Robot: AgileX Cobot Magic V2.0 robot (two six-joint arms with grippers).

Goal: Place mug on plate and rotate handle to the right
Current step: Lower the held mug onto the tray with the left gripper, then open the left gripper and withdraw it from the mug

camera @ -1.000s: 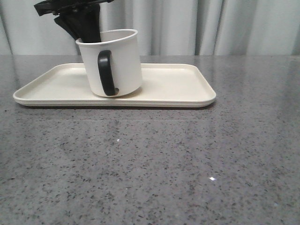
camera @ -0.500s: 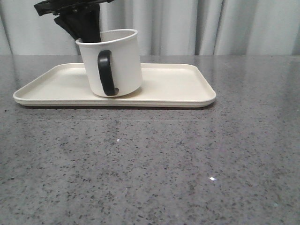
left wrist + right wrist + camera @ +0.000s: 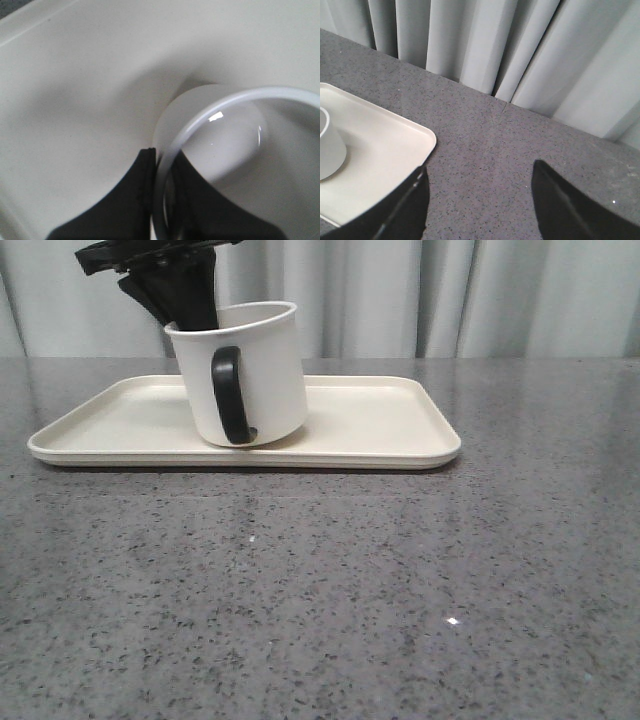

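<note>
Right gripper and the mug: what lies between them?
In the right wrist view, only bare plate and grey table lie between the open right gripper and the mug; nothing else stands there.

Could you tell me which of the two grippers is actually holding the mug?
The left gripper: it pinches the mug rim. The right gripper is open over bare table.
</note>
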